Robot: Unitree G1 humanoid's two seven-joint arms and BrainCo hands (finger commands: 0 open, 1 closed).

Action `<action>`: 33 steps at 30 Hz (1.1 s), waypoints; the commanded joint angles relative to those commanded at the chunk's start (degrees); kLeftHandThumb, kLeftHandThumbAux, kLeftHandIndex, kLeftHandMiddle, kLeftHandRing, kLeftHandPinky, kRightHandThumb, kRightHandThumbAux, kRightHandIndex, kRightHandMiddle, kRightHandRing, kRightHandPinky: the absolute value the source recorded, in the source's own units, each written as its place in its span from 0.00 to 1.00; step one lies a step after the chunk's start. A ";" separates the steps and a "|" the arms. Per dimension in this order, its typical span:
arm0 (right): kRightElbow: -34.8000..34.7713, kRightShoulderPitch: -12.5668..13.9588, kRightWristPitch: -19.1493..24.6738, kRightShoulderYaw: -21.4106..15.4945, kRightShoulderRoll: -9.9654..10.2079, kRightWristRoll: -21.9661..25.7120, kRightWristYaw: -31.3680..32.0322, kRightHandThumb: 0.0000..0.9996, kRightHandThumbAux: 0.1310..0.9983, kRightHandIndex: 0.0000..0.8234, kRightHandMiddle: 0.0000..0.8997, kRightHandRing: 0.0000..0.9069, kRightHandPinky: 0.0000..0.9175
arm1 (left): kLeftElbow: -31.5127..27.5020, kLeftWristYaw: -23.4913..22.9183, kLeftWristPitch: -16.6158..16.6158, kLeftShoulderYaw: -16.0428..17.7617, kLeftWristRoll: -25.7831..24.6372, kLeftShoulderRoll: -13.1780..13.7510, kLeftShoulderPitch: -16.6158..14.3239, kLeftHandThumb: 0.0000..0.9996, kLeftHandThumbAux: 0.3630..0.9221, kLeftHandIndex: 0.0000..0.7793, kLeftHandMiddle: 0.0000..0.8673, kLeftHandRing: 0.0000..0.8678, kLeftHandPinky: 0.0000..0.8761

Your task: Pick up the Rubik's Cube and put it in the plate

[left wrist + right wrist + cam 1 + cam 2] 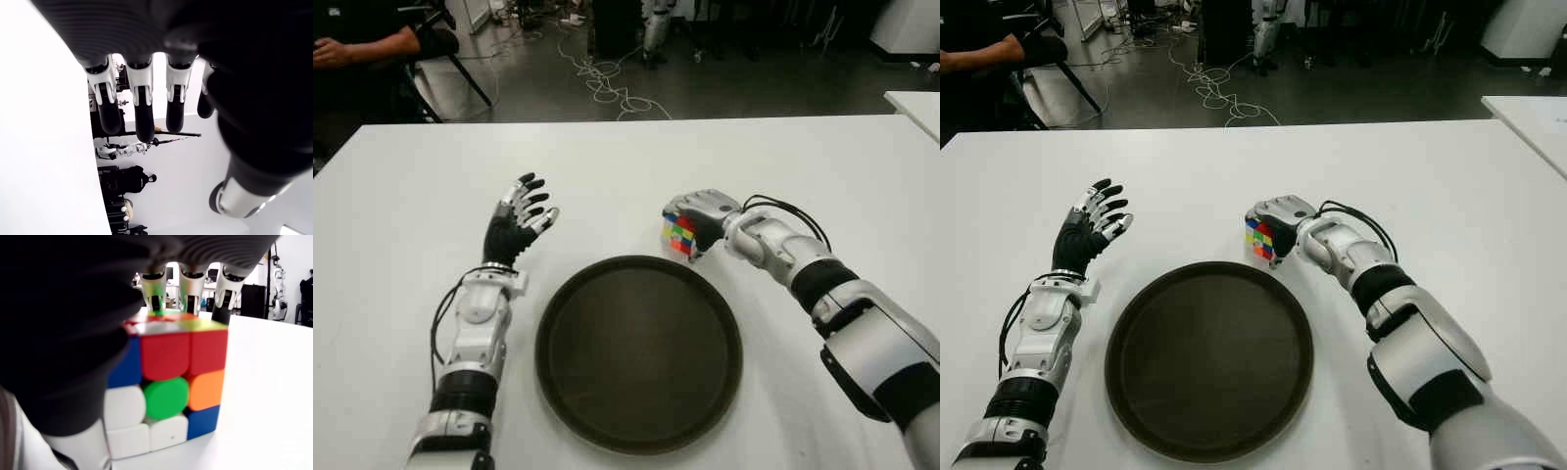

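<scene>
A: From the head views, how far along is it?

B: The Rubik's Cube (679, 235) is in the right hand (697, 221), beside the plate's (638, 354) far right rim and not over it. It looks grasped but not yet carried across; the placing is left. The left hand (517, 227) shows left of the plate.

A: Left wrist view?

B: Fingers (141, 112) stretched out, released, holding nothing.

A: Right wrist view?

B: Fingers (190, 289) clamp over the cube's top, the thumb side covering one flank. The cube appears to touch the bench (264, 396), one flat face toward the camera. It has no long axis.
</scene>
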 joint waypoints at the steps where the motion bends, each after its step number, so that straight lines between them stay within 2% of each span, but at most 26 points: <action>1: 0.17 -0.02 -0.03 0.03 0.08 0.06 0.03 0.00 0.86 0.29 0.24 0.23 0.19 | -0.06 0.03 -0.02 -0.04 0.07 0.01 0.03 0.16 0.73 0.16 0.20 0.21 0.19; 4: 0.62 -0.02 -0.26 -0.05 0.31 0.51 0.16 0.00 0.87 0.29 0.25 0.24 0.20 | -0.14 0.22 -0.03 -0.15 0.33 0.08 0.10 0.15 0.72 0.16 0.20 0.20 0.20; 6: 0.81 0.04 -0.51 -0.21 0.39 0.90 0.16 0.00 0.88 0.33 0.29 0.29 0.27 | -0.21 0.26 0.03 -0.20 0.41 0.12 0.14 0.15 0.72 0.15 0.20 0.20 0.20; 9: 0.98 0.17 -0.92 -0.47 0.42 1.50 -0.05 0.00 0.89 0.44 0.42 0.45 0.43 | -0.31 0.22 0.12 -0.23 0.43 0.13 0.18 0.15 0.72 0.15 0.20 0.20 0.21; 13: 1.20 0.46 -1.31 -0.80 0.52 2.29 -0.24 0.00 0.90 0.53 0.57 0.58 0.52 | -0.33 0.01 -0.03 -0.27 0.41 0.19 0.19 0.15 0.71 0.14 0.20 0.21 0.21; 18: 1.36 0.38 -1.05 -0.84 0.65 2.52 0.08 0.00 0.89 0.53 0.61 0.61 0.54 | -0.53 -0.15 0.03 -0.28 0.25 0.15 0.28 0.15 0.72 0.15 0.20 0.21 0.22; 19: 1.41 0.36 -0.94 -0.80 0.69 2.46 0.02 0.00 0.89 0.49 0.59 0.58 0.52 | -0.68 -0.12 0.06 -0.30 0.22 0.10 0.28 0.15 0.72 0.15 0.20 0.21 0.22; 20: 1.41 0.35 -0.79 -0.72 0.69 2.35 -0.33 0.00 0.88 0.30 0.41 0.40 0.32 | -0.87 0.01 0.04 -0.33 0.29 0.06 0.34 0.14 0.73 0.17 0.21 0.21 0.21; 21: 1.31 0.41 -0.64 -0.71 0.65 2.27 -0.88 0.05 0.89 0.28 0.38 0.37 0.31 | -1.05 0.17 0.03 -0.38 0.41 0.03 0.41 0.14 0.73 0.17 0.21 0.22 0.22; 23: 1.17 0.49 -0.50 -0.73 0.58 2.20 -1.50 0.23 0.88 0.28 0.35 0.35 0.30 | -1.21 0.33 0.03 -0.43 0.56 0.00 0.49 0.14 0.73 0.17 0.21 0.22 0.22; 24: 1.04 0.58 -0.41 -0.81 0.57 2.24 -1.98 0.26 0.88 0.28 0.35 0.34 0.30 | -1.29 0.39 0.09 -0.46 0.60 0.00 0.53 0.14 0.73 0.17 0.21 0.22 0.22; 25: 0.88 0.72 -0.28 -0.94 0.59 2.28 -2.80 0.42 0.81 0.35 0.35 0.35 0.32 | -1.36 0.43 0.14 -0.46 0.62 -0.01 0.58 0.14 0.73 0.17 0.21 0.22 0.22; 26: 0.63 0.96 -0.04 -1.15 0.62 2.27 -4.56 0.52 0.77 0.40 0.37 0.37 0.34 | -1.12 0.43 0.01 -0.40 0.61 0.01 0.52 0.15 0.73 0.17 0.21 0.22 0.22; 28: 0.44 1.20 0.24 -1.33 0.67 2.26 -6.61 0.67 0.71 0.44 0.45 0.41 0.39 | -0.81 0.42 -0.15 -0.32 0.59 0.02 0.45 0.15 0.74 0.16 0.21 0.21 0.21; 31: 0.48 1.38 0.72 -1.41 0.78 2.25 -9.14 0.78 0.67 0.45 0.51 0.45 0.44 | -0.47 0.25 -0.36 -0.29 0.56 0.07 0.30 0.16 0.74 0.16 0.20 0.21 0.22; 33: 0.52 1.57 1.08 -1.52 0.89 2.26 -11.26 0.81 0.66 0.45 0.54 0.48 0.48 | -0.34 0.03 -0.42 -0.29 0.46 0.13 0.23 0.16 0.75 0.15 0.20 0.21 0.22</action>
